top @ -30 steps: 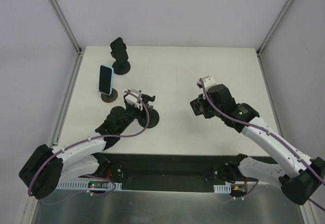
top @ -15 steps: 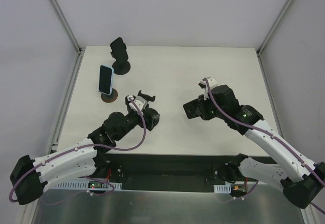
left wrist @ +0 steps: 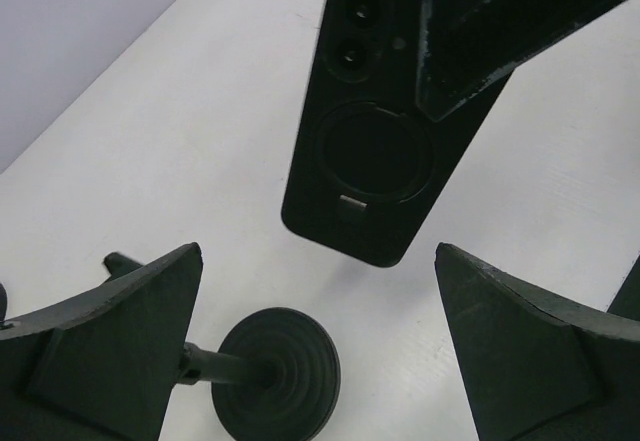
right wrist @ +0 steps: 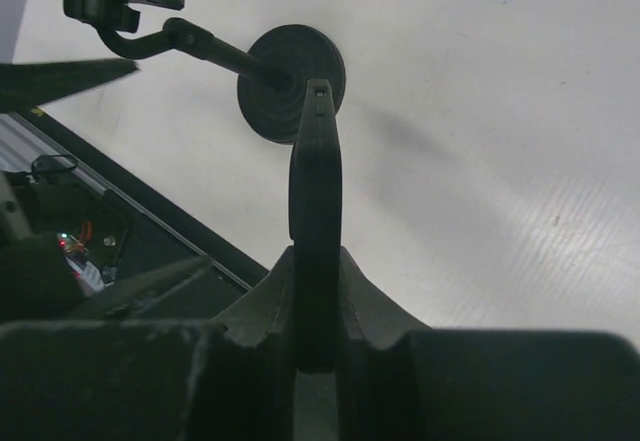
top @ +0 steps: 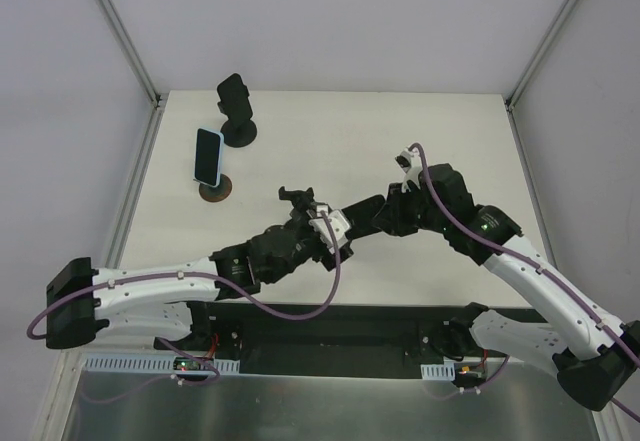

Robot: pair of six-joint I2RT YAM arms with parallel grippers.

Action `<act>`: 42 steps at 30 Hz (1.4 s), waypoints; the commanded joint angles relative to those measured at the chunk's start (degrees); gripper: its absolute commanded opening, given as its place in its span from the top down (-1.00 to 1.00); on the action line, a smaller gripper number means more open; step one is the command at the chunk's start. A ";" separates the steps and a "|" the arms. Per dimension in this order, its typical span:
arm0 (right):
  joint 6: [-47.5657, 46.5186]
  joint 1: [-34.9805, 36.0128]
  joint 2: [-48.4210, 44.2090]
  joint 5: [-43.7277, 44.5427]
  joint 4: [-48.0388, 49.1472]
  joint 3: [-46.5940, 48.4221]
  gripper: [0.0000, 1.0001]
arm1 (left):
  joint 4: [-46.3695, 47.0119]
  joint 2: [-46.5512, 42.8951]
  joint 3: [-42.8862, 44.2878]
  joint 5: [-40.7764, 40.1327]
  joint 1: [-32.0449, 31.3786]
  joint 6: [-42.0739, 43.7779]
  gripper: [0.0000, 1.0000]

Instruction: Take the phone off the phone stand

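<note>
My right gripper (top: 388, 213) is shut on the edge of a black phone (top: 363, 212), held clear of the table. In the right wrist view the phone (right wrist: 315, 181) stands edge-on between the jaws of the right gripper (right wrist: 316, 261). The black phone stand (right wrist: 292, 81) sits on the table beyond it, with a round base, a thin stem and an empty clamp. My left gripper (left wrist: 318, 253) is open wide high above the stand's base (left wrist: 278, 371), and the phone's back (left wrist: 385, 141) hangs in front of it. From above, my left gripper (top: 322, 219) covers most of the stand (top: 297, 197).
A light blue phone (top: 208, 156) stands on a brown-based stand at the left. Behind it another black stand (top: 236, 111) carries a black phone. A dark strip runs along the table's near edge (top: 330, 321).
My left arm has swung right toward the table's middle and its jaws have opened wider. My right gripper has brought the black phone left, close to the left gripper.
</note>
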 commanded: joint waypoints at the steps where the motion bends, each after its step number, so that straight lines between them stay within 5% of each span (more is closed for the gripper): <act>1: 6.07 0.00 -1.98 -3.87 7.02 2.93 0.98 | 4.86 6.05 4.04 -4.49 -2.33 5.09 -0.98; 19: 13.19 -0.09 -6.37 -3.17 10.54 0.29 0.98 | 18.21 24.51 12.05 -22.60 -5.94 16.16 -0.86; 31: 19.25 -0.26 -10.67 3.33 12.91 -3.13 0.98 | 24.02 28.91 12.93 -27.08 -7.16 20.03 0.07; 37: 22.16 -0.44 -12.52 5.97 15.90 -4.98 0.60 | 24.02 29.52 13.28 -27.00 -7.52 18.19 0.97; 42: 21.81 -0.44 -13.67 8.95 17.13 -4.99 0.06 | 23.41 29.35 13.19 -26.39 -7.61 14.77 1.00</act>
